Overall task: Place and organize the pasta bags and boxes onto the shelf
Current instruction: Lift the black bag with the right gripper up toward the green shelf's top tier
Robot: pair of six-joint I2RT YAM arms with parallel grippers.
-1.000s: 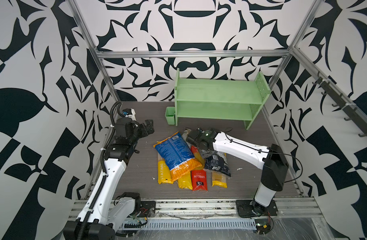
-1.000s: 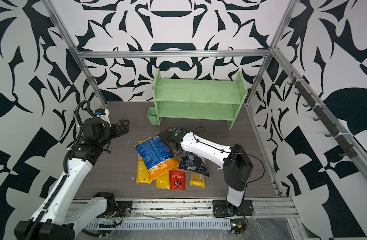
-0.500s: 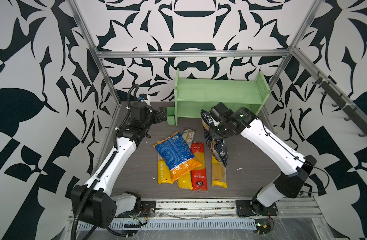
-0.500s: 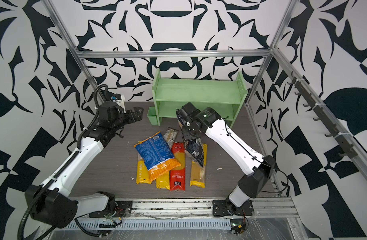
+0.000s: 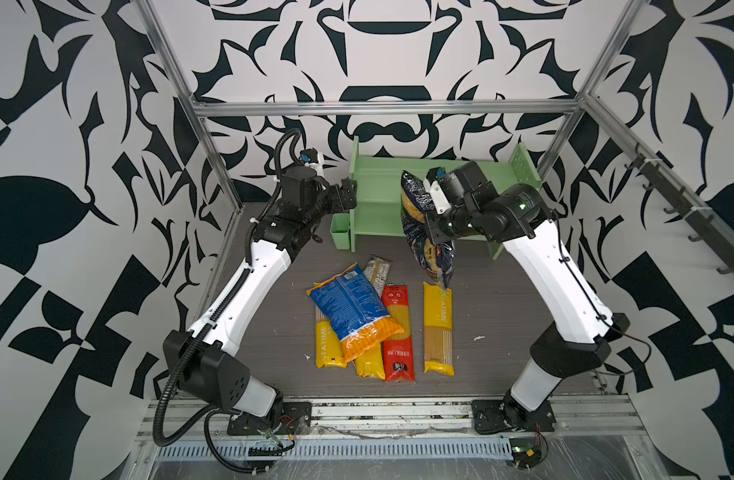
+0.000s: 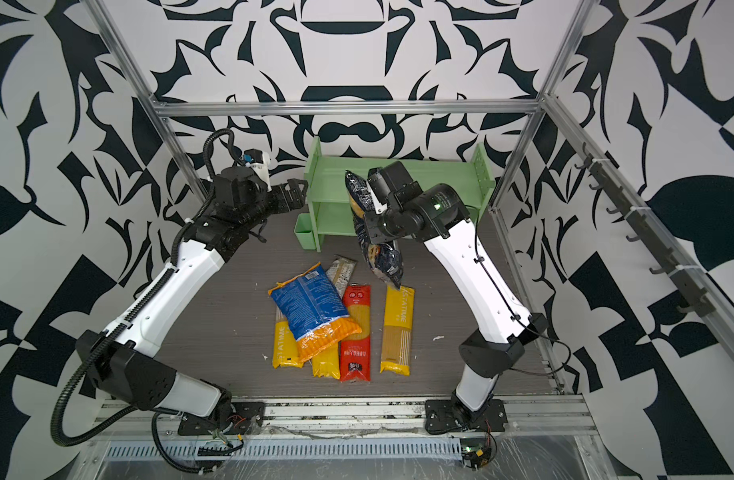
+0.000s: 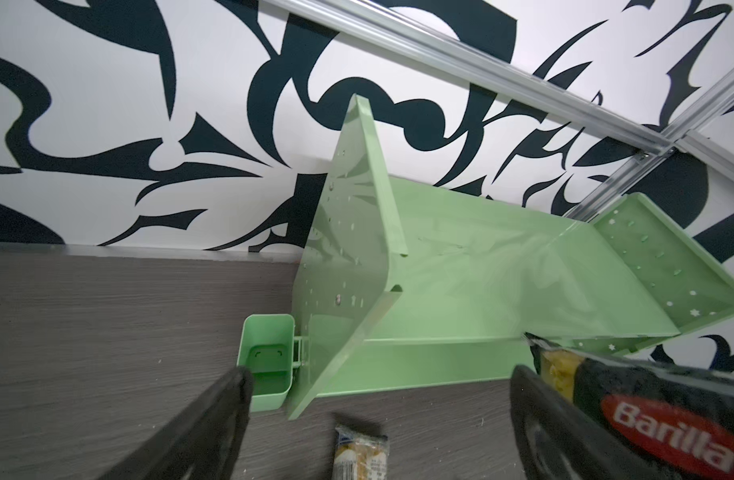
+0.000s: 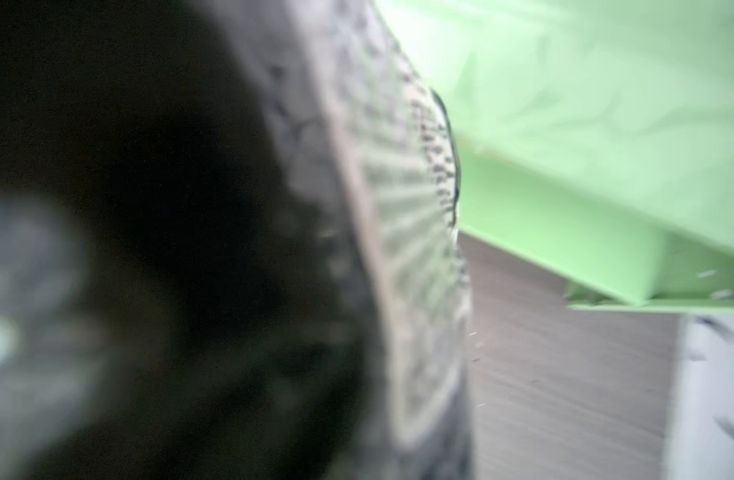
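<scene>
Pasta bag (image 5: 434,259) — black — hangs clamped in right end effector (image 5: 431,208) before shelf (image 5: 378,178); left end effector (image 5: 347,194) jaws apart, empty, by shelf's side panel.

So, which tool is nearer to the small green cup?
Left. The left tool is open, close above the cup, at the end of the shelf; the right tool is farther off, before its middle, shut on the black bag.

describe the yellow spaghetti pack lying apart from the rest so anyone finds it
Start at the light green shelf at the back, then come forward to the red spaghetti pack on the table. Right of it lies the yellow spaghetti pack, the only yellow one with nothing on top.
</scene>
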